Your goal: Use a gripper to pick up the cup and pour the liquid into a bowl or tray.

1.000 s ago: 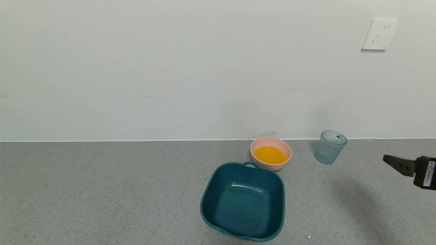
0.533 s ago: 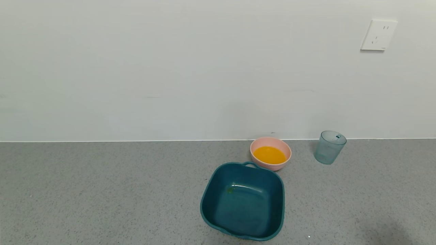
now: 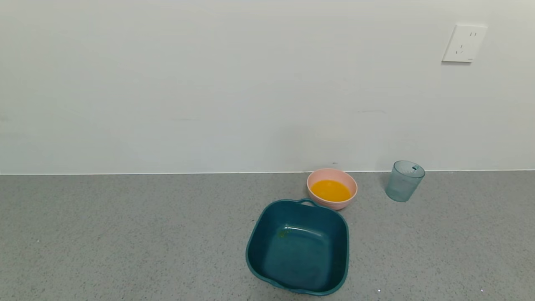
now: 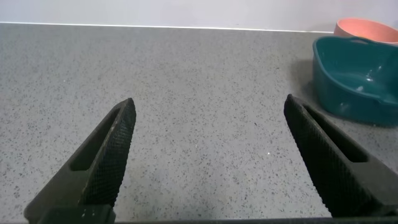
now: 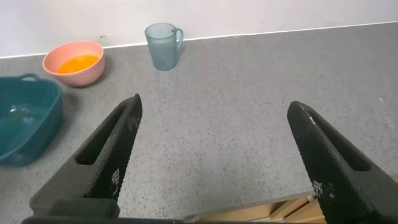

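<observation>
In the head view the cup [image 3: 404, 181] stands upright at right of centre on the grey surface [image 3: 125, 234], apparently empty. Left of it, the pink bowl [image 3: 332, 188] holds orange liquid [image 3: 331, 190]. The left claw [image 4: 208, 155] and right claw [image 5: 214, 155] are both spread apart, holding nothing.

The teal tub [image 3: 297, 246] sits in front of the pink bowl [image 3: 332, 188], touching or nearly touching its near rim — it blocks a low approach from the front. The cup [image 3: 404, 180] stands apart, to the bowl's right, leaving a bare gap of counter [image 3: 125, 234] — the wall [image 3: 209, 83] closes off the back.
</observation>
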`<state>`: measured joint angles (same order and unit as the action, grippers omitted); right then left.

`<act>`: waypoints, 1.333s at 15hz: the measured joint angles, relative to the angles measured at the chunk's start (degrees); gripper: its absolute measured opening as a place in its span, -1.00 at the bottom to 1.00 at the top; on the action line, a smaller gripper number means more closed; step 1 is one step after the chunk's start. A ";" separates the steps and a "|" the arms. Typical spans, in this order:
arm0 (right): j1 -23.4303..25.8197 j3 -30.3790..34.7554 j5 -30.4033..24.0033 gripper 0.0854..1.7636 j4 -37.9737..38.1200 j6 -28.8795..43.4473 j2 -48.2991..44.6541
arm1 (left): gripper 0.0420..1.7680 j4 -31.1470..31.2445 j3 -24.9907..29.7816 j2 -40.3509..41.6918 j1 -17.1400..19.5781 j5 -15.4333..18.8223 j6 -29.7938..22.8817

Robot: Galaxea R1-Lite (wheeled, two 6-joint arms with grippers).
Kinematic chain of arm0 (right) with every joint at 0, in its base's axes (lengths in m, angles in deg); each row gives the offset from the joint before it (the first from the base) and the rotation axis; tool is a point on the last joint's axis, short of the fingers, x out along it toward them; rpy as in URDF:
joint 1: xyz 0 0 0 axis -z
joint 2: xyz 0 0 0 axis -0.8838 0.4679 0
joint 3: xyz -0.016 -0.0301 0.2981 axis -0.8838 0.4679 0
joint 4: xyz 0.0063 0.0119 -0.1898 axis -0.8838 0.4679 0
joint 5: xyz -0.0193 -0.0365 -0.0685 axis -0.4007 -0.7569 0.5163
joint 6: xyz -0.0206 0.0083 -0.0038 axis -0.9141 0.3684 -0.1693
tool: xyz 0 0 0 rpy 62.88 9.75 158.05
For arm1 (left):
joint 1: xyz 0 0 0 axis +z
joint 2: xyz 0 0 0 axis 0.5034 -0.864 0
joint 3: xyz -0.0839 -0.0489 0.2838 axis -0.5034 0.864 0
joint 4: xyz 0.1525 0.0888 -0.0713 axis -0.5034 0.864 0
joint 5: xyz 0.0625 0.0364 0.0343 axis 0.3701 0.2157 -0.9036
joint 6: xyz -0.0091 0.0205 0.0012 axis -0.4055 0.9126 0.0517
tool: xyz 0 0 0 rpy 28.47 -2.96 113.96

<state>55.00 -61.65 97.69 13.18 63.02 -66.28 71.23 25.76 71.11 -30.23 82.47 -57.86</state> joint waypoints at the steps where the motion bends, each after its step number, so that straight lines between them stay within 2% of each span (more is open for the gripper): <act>1: 2.38 -0.02 -1.01 0.92 -0.11 -0.10 -0.38 | 0.94 0.00 0.00 0.00 0.00 0.02 0.00; 4: 7.62 1.11 -7.59 0.92 0.20 -0.10 -2.32 | 0.94 0.01 0.00 0.00 0.05 0.00 0.00; 10: 7.70 8.85 -12.01 0.92 -2.97 0.00 -9.73 | 0.94 0.01 0.00 0.00 0.00 0.00 0.00; 12: 7.57 14.08 -12.95 0.92 -7.97 -0.02 -12.18 | 0.94 0.01 0.00 0.00 0.00 0.02 0.00; 15: 7.49 23.27 -13.62 0.92 -19.82 -0.30 -14.69 | 0.94 0.00 0.00 0.00 0.00 0.02 0.00; 20: 7.29 32.63 -17.25 0.92 -25.87 -1.27 -16.94 | 0.94 0.01 0.00 0.00 0.00 0.00 0.00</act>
<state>62.29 -29.01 80.44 -12.69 61.76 -83.23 71.25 25.76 71.11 -30.23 82.47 -57.86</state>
